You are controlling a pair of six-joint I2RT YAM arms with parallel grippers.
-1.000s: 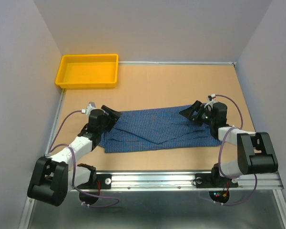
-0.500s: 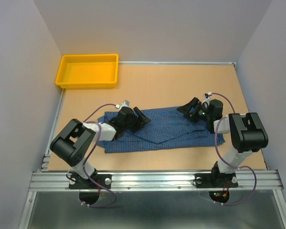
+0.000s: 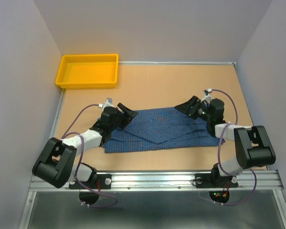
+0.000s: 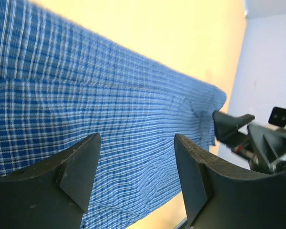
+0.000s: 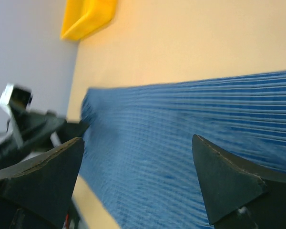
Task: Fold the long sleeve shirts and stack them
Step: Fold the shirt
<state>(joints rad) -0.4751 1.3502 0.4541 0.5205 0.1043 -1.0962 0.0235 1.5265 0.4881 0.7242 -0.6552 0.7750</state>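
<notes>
One long sleeve shirt (image 3: 164, 130) lies on the table (image 3: 181, 81), flattened into a long blue checked band between the two arms. No second shirt shows in any view.

Half a second ago the left gripper (image 3: 127, 111) was reaching inward over the cloth. Now it sits back near the shirt's left end, its fingers well apart, and its wrist view shows only cloth below the gap, nothing pinched. The right gripper (image 3: 185, 107) hangs over the far right corner of the shirt, much where it was, also spread wide and empty. The cloth's outline is almost unchanged by all this.

My reading is that the left arm's move was a smoothing or repositioning pass, not a fold. If so, the band must yet be folded shorter, and stacking has not begun.

By count: one shirt, one yellow tray (image 3: 88, 71) at the far left corner with nothing visible in it, and two grippers, neither holding anything.
</notes>
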